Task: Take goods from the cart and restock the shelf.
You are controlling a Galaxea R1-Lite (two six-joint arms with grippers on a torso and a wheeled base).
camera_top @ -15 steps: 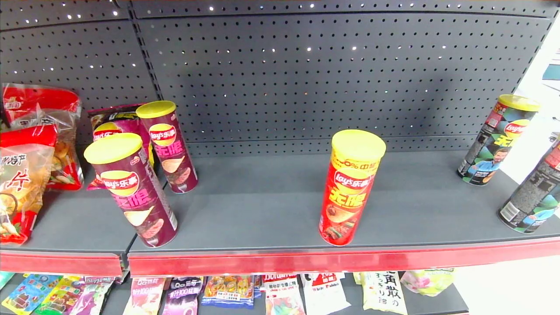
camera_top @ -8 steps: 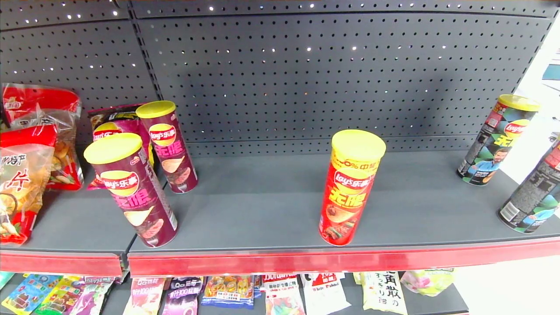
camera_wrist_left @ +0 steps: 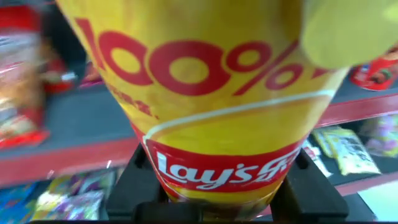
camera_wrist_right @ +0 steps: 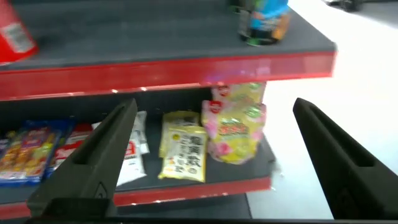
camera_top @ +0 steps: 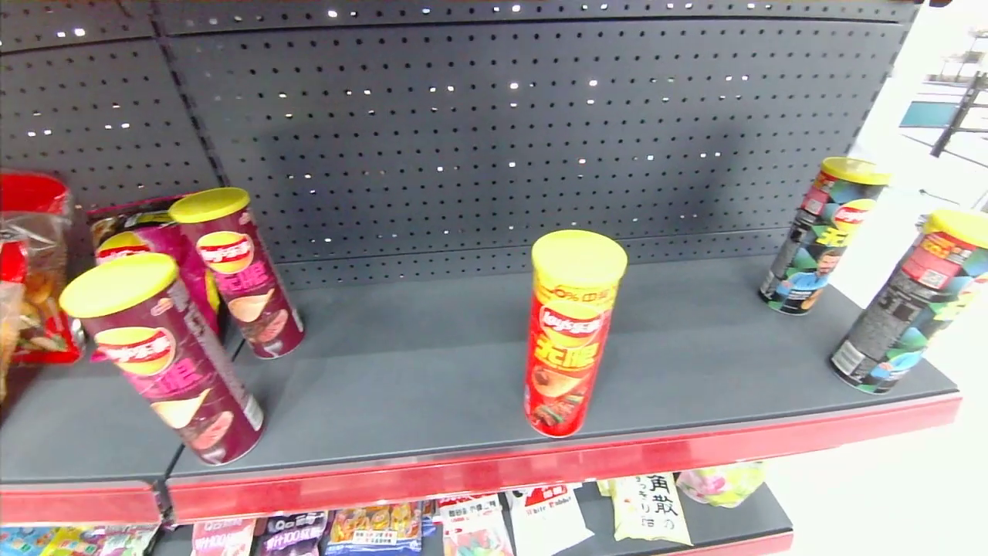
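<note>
Stock on the grey shelf (camera_top: 432, 371), from my head camera: a red chip can (camera_top: 575, 332) stands upright at centre frame, close to the red front lip. At lower left a maroon can (camera_top: 162, 355) stands near the lip. A second maroon can (camera_top: 235, 270) is behind it, close to the perforated back panel (camera_top: 463, 139). Snack bags (camera_top: 31, 262) crowd the left edge of the frame. On the right, a dark patterned can (camera_top: 822, 232) stands near the back panel. A second patterned can (camera_top: 903, 301) stands apart from it, nearer the front at the shelf's end.

My left tool (camera_wrist_left: 221, 190) is clamped on a yellow chip canister (camera_wrist_left: 211, 93), and its black fingers (camera_wrist_left: 134, 186) press the canister from both sides. The blurred red lip of the shelf shows behind it.

My right tool (camera_wrist_right: 214, 109) carries nothing, its fingers (camera_wrist_right: 93, 168) spread wide. It sits in front of the lower shelf (camera_wrist_right: 186, 194), where small snack packets (camera_wrist_right: 236, 124) lie beneath the red lip.
</note>
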